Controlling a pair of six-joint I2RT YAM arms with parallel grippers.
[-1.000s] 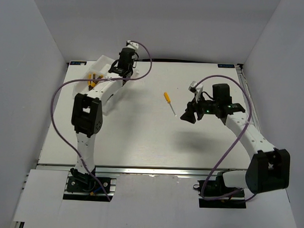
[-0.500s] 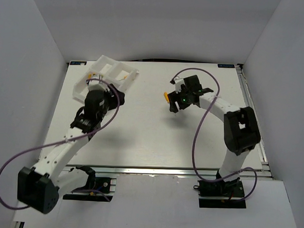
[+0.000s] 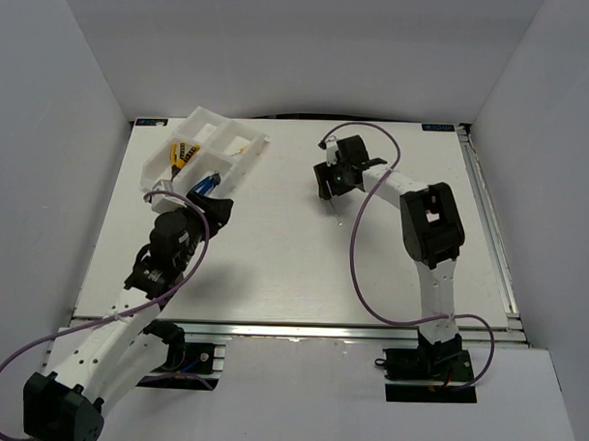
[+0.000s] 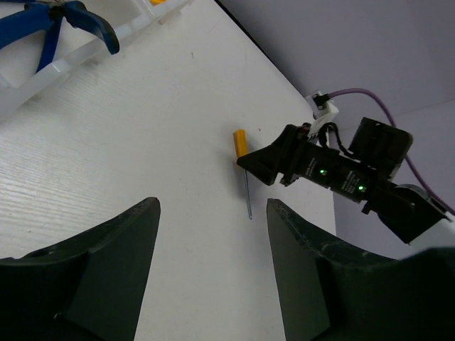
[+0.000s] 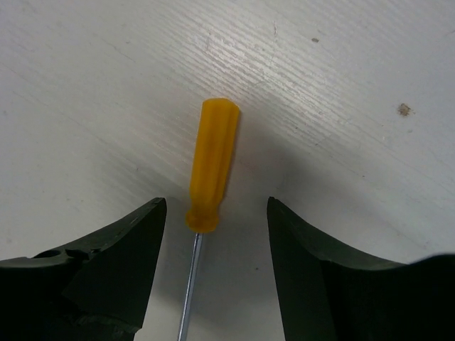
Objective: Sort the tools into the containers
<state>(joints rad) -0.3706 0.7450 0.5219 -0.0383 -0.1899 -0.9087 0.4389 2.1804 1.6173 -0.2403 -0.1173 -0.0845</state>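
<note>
Straddles the yellow-handled screwdriver (image 5: 212,163) with the right gripper (image 5: 215,206) spread, fingers clear of the handle. Shows that screwdriver flat on the table (image 3: 273,268), well apart from the white tray (image 3: 207,115). Hangs the left gripper (image 4: 213,206) spread and empty near the tray, blue pliers (image 4: 89,21) in one compartment.

White left arm (image 3: 106,338) and right arm (image 3: 433,283), black joints, looping purple cables (image 4: 359,91), black tool fingers (image 5: 106,263), 2 green lights (image 4: 321,171)

Robot lab test cell.
White table (image 3: 273,268) boxed by plain walls (image 3: 310,47); cabled arms (image 3: 430,225) bolted to a near-edge metal rail (image 3: 300,331).
</note>
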